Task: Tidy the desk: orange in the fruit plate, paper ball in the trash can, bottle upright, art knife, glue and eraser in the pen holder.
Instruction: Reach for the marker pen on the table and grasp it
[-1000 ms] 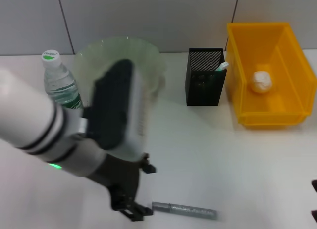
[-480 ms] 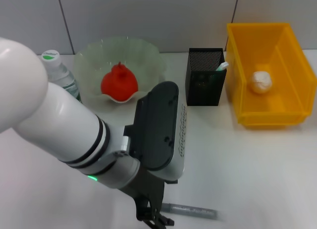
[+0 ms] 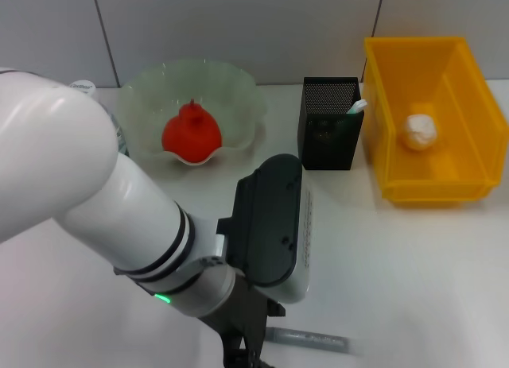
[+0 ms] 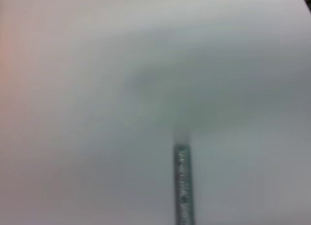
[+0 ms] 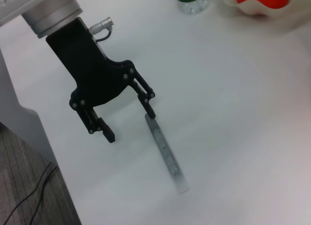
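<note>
The step in hand looks like picking up the slim grey metal art knife (image 3: 306, 338), which lies flat on the near edge of the white desk (image 3: 398, 265). The left gripper (image 5: 127, 117) hangs over its left end, black fingers (image 5: 148, 105) spread wide and holding nothing, one tip just beside the knife. Next it likely needs to straddle the knife, then close; I see no right gripper.

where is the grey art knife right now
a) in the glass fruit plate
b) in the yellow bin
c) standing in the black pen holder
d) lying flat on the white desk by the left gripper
d: the art knife lies flat on the desk, with the open left gripper just at one of its ends and not closed on it.
</note>
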Robot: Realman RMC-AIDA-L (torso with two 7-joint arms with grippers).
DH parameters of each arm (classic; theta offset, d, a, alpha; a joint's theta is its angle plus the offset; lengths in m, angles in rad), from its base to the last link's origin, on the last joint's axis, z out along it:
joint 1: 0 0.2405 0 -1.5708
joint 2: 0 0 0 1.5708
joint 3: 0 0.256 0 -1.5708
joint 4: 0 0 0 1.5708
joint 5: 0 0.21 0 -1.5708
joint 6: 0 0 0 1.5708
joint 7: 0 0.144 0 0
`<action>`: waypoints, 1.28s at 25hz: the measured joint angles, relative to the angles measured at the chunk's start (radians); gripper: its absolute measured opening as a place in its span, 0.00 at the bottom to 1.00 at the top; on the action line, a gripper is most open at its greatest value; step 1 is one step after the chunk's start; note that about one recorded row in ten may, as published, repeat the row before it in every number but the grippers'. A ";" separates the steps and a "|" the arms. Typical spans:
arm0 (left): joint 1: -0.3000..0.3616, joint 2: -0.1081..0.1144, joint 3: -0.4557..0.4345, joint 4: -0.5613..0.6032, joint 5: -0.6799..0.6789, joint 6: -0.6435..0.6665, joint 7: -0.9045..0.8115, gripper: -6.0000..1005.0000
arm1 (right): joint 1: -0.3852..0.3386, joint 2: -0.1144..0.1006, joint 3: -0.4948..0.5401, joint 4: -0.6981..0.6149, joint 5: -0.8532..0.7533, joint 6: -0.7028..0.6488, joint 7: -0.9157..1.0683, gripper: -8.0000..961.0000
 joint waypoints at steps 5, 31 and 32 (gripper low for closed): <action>-0.023 0.000 -0.002 -0.044 0.026 -0.043 -0.001 0.71 | 0.006 0.001 -0.002 -0.001 -0.001 0.000 0.000 0.76; -0.061 0.000 0.015 -0.157 0.042 -0.106 0.002 0.39 | 0.017 0.013 -0.014 0.006 -0.036 0.015 -0.007 0.76; -0.061 0.000 0.019 -0.158 0.042 -0.106 0.001 0.39 | 0.018 0.013 -0.014 0.007 -0.037 0.016 -0.008 0.76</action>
